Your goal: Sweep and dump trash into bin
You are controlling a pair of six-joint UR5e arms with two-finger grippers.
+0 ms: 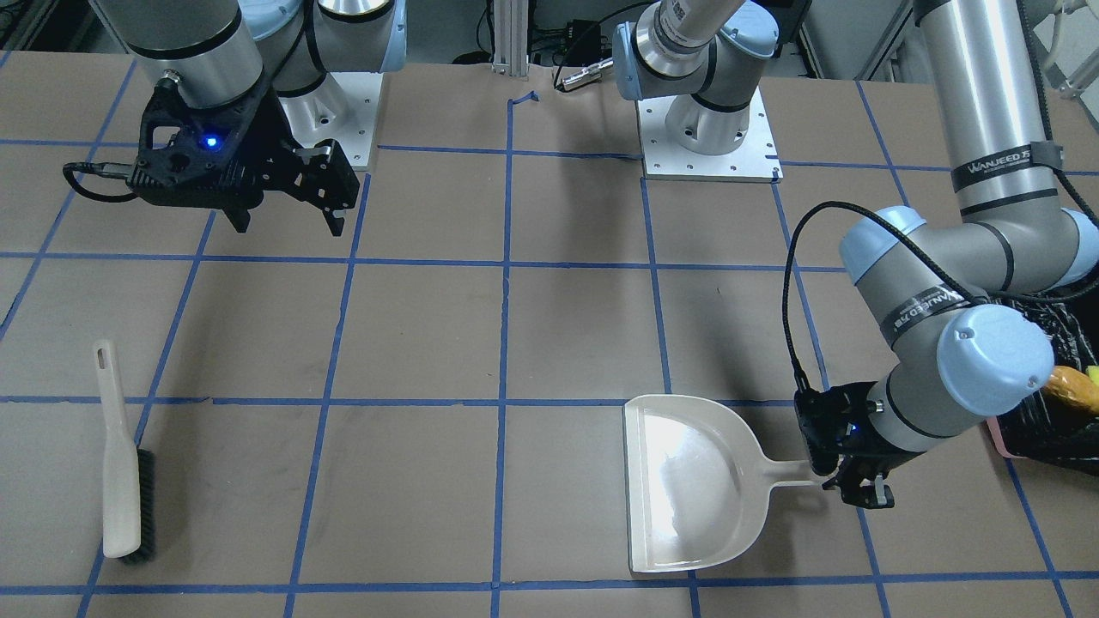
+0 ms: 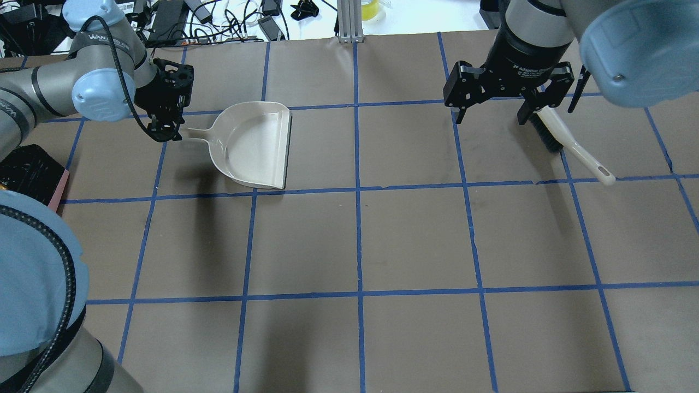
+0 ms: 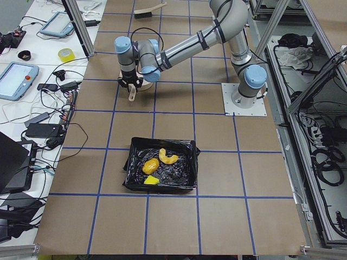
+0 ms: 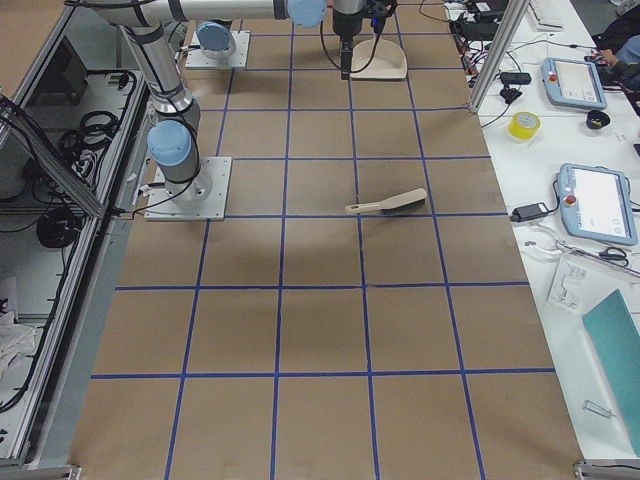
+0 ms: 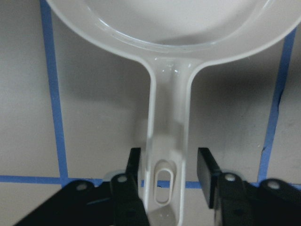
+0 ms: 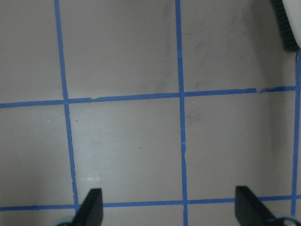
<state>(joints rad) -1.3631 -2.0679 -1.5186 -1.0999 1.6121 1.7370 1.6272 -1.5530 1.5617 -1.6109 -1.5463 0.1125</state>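
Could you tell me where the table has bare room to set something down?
The widest bare stretch of table lies between the dustpan and the brush, and from them back toward the robot. It is crowded at the dustpan's handle, which the open left gripper straddles, and by the bin.

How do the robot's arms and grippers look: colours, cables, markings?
The left arm and right arm are silver-grey tubes with pale blue joint caps. The left one carries black bands with white lettering and a black braided cable. The left gripper and right gripper are black, angular, two-fingered, each with a blue light.
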